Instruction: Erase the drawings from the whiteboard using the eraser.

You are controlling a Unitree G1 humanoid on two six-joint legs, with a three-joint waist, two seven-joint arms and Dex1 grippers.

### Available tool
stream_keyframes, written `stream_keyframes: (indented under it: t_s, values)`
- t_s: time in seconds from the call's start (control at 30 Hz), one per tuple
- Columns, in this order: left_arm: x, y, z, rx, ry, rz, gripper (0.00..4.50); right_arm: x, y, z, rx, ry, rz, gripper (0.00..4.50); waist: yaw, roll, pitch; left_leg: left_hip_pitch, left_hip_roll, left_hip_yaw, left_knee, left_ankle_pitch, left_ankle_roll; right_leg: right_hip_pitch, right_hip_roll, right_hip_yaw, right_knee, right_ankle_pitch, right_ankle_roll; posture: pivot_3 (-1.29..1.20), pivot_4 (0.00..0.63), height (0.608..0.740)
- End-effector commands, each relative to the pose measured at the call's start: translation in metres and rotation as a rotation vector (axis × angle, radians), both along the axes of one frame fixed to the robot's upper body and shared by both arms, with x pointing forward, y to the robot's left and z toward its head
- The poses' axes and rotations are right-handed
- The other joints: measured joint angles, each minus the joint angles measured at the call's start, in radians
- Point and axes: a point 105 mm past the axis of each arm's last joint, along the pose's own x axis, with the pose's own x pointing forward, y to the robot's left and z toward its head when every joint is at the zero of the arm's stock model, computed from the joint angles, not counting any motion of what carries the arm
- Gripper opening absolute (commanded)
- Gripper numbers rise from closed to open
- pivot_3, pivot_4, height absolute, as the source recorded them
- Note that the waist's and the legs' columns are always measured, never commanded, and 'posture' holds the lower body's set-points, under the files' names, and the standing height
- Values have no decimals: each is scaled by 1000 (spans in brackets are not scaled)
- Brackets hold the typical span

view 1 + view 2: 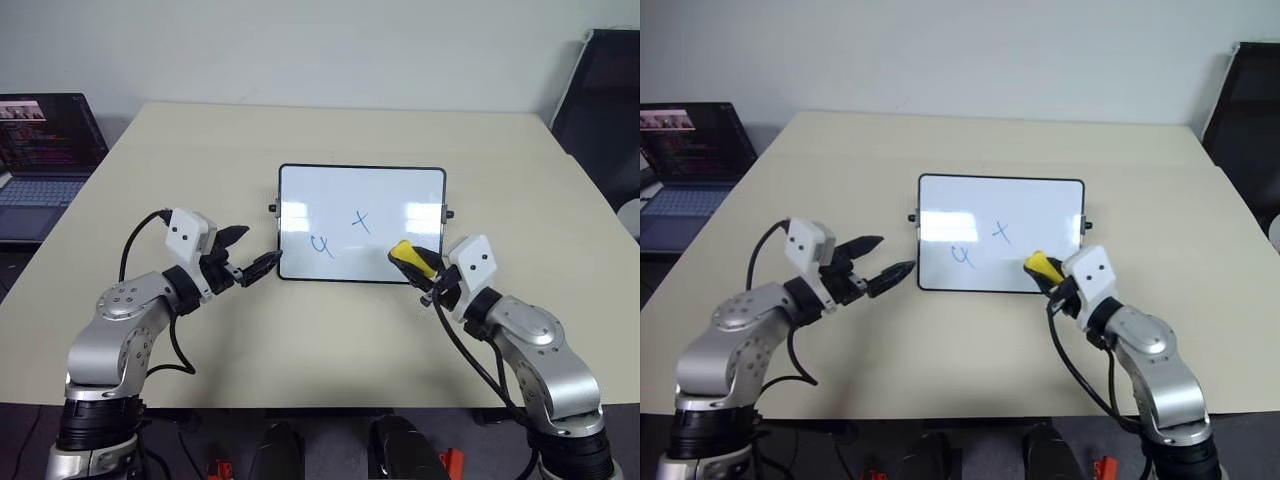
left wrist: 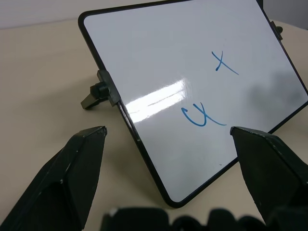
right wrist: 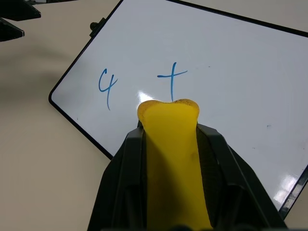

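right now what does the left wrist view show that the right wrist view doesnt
Left wrist view alone: the wall beyond the table.

Right wrist view alone: the right end effector shut on the yellow eraser, aimed at the board.

Both: the left end effector's fingertips, the whiteboard, a black knob on its short side, the blue loop, the blue cross and the beige table.

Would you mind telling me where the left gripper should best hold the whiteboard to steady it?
Grip the whiteboard by its near-left framed edge, coming from its left: the left gripper stands open there, and that thin rim lies away from the drawings.
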Motion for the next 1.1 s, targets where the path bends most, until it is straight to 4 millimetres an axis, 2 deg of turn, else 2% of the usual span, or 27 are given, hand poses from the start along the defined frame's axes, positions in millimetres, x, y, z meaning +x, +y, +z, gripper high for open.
stream_keyframes:
  t_s: [0.03, 0.3, 0.4, 0.57, 0.7, 0.8, 1.0, 1.1]
  values:
    - [-4, -3, 16, 19, -62, -12, 4500, 1, 10, 15, -9, -77, 44, 1087, 0, 0, 0, 0, 0, 0, 0, 0, 0, 0, 0, 0, 0, 0, 0, 0, 150, 740]
    - [-8, -14, 13, 70, -56, -72, 4500, 9, 26, 18, -86, -122, 98, 1087, 3, 0, 0, 0, 0, 0, 0, 0, 0, 0, 0, 0, 0, 0, 0, 0, 150, 740]
    - [-8, -21, 12, 69, -52, -107, 4500, 27, 36, 21, -126, -145, 80, 1087, 1, 0, 0, 1, 0, 0, 0, 0, 0, 0, 0, 0, 1, 0, 0, 0, 150, 740]
    - [-7, -27, 14, 85, -53, -147, 4500, 62, 41, 36, -225, -247, -1, 1087, 3, 0, 0, 0, 0, 0, 0, 0, 0, 0, 0, 0, 1, 1, 1, 0, 150, 740]
    - [-5, -28, 14, 91, -55, -155, 4500, 81, 44, 40, -243, -274, -49, 1087, 4, 0, 0, 0, 0, 0, 0, 0, 0, 0, 0, -1, 1, 3, 5, 0, 150, 740]
    - [-5, -28, 14, 92, -53, -161, 4500, 85, 50, 35, -252, -259, -46, 1087, 4, 0, 0, -1, 0, 0, -1, 0, 0, 0, 0, -1, 1, 3, 5, 0, 150, 740]
    - [-6, -28, 12, 93, -48, -161, 4500, 71, 62, -9, -399, -97, 99, 1087, 4, 0, 0, 0, 0, 0, -1, 0, 0, 0, 0, -1, 2, 3, 6, 0, 150, 740]
    - [-6, -29, 11, 92, -47, -162, 4500, 73, 59, -10, -412, -95, 82, 1087, 4, 0, 0, 1, 0, 0, 0, 0, 0, 1, 1, -1, 3, 3, 5, 0, 150, 740]
